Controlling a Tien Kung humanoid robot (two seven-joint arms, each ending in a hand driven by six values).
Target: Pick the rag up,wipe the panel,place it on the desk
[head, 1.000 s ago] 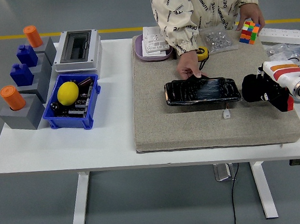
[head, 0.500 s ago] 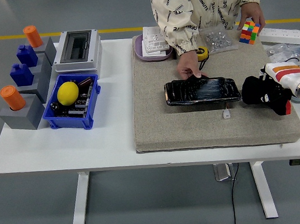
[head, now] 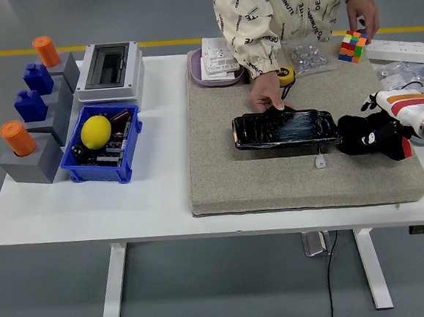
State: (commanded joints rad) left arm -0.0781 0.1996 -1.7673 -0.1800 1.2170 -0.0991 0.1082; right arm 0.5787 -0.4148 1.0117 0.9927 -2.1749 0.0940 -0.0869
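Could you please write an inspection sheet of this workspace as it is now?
Surface: white table with a beige mat on its right half.
Job's things: black panel lies flat on the mat; no rag can be told apart.
Clutter: blue bin holding a lemon; grey blocks with orange and blue pegs; grey box; colour cube.
Hands: right hand black, at the panel's right end; left just showing at the bottom left corner of the view. Person's hand rests on the panel's far edge.
Cables: small cable at the panel's near edge.
Surroundings: grey floor, yellow line.
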